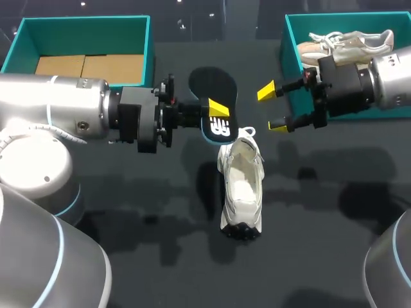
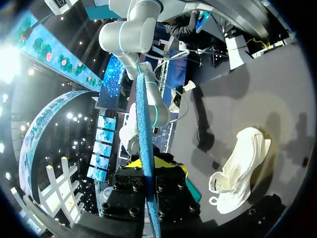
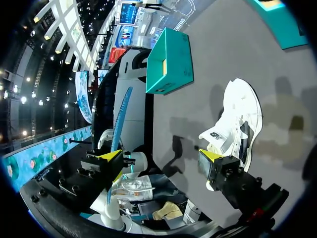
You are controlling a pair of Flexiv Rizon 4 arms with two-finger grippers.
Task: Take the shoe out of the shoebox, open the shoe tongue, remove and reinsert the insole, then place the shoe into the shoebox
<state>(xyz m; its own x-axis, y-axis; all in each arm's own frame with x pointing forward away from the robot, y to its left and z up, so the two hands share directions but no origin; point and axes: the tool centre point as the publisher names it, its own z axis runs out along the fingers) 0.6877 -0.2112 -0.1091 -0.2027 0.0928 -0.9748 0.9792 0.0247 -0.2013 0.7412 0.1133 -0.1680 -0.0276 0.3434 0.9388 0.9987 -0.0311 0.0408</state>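
While the left gripper pinches the insole aloft, the shoe lies nearby and the right gripper gapes wide. Left wrist: insole edge-on between 2 fingers. Right wrist: best brace the shoe first, then feed the insole in toe-first.

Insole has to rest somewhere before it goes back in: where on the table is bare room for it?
Bare table lies right of the white shoe, nearer than the right gripper, and left of it, nearer than the left arm. Crowded: between left shoebox and right shoebox, where the left gripper holding the insole meets the shoe's far end.
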